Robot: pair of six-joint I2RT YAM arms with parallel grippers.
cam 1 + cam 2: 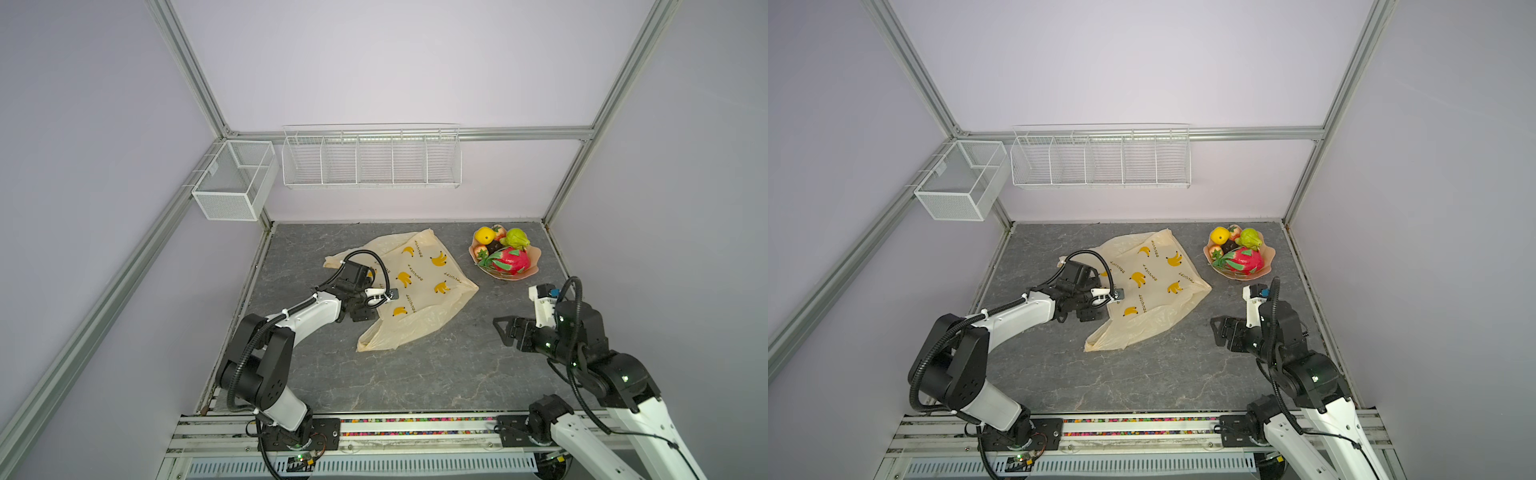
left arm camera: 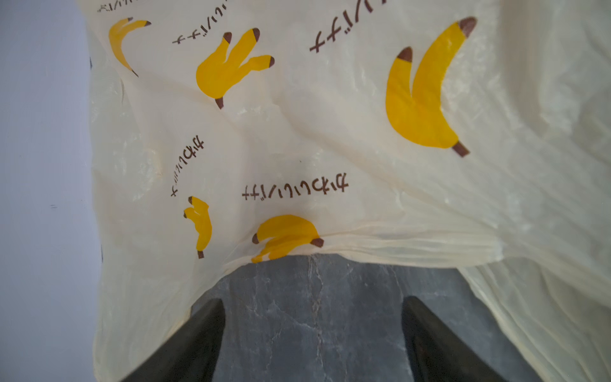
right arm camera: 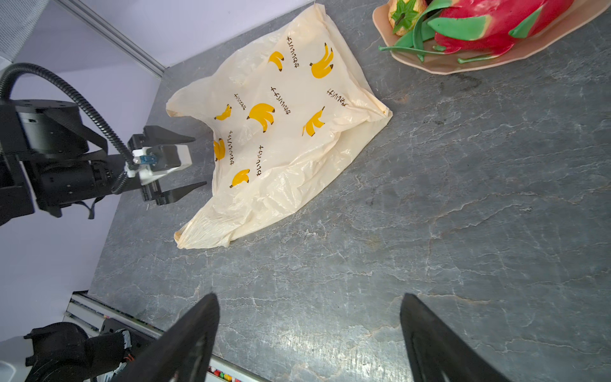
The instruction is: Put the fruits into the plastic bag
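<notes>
Veined grey tabletop (image 1: 415,374); crinkled plastic bag (image 1: 415,286); glossy fruits (image 1: 509,259); left end effector (image 3: 200,161), right end effector (image 1: 500,332) spread.

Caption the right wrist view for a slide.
Open left gripper faces the banana-print plastic bag; dragon fruit sits in the peach bowl.

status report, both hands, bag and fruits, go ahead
Left hand open at plastic bag edge, gripping nothing. Right hand open, empty, above table. Bag flat; fruits in bowl. Nothing between them.
</notes>
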